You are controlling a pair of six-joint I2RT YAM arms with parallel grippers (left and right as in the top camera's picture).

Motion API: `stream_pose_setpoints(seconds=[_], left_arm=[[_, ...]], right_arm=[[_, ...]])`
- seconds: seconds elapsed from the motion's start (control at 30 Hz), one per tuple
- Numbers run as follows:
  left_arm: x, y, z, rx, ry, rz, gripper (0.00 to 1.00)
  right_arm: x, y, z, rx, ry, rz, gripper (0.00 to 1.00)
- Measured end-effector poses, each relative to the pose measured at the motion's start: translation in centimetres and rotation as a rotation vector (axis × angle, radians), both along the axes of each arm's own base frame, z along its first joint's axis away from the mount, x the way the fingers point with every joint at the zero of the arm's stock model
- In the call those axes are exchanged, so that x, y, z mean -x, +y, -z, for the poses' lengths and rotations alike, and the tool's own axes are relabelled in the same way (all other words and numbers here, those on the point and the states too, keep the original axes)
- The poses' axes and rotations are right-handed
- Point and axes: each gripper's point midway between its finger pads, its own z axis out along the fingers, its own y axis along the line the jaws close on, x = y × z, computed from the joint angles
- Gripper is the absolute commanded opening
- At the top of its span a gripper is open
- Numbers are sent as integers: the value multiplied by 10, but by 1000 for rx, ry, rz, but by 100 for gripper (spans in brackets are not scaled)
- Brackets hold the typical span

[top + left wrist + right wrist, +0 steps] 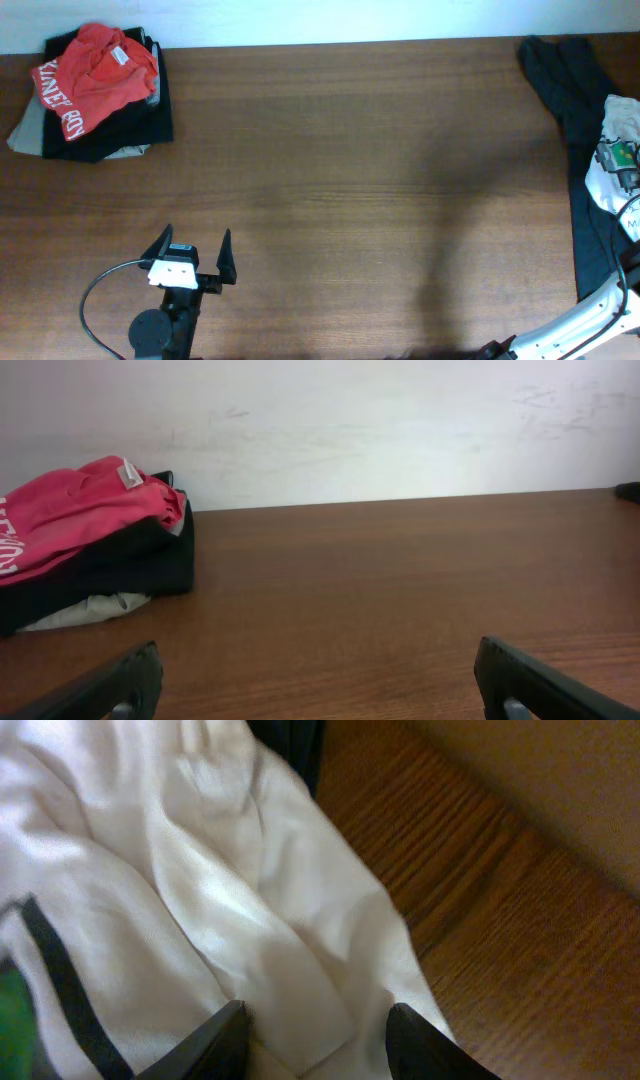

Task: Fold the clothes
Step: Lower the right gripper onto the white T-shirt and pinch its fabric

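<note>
White T-shirt, crumpled, green patch and dark lines showing, lies at the table's right edge over a dark garment; right gripper straddles a fold, grip unclear. Left gripper gapes wide near the front edge; red shirt tops the far-left pile

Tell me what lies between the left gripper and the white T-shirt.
Overhead view: from the left gripper, bare table, then the dark garment beside the white T-shirt.

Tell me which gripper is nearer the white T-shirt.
Right. The right gripper is at the white T-shirt, fingers either side of a fold; the left gripper is far off across the table.
</note>
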Motion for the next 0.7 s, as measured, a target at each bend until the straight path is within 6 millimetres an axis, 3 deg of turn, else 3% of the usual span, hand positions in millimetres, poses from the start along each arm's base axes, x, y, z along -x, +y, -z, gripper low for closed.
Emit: stream_pose_setpoints(seconds=[0.17,0.7], left_arm=[[0,0,0,0,0,0,100],[0,0,0,0,0,0,100]], right_arm=[[-3,0,3,-4,-4,-9,26],[-3,-3,-12,-33,32,-6,19]])
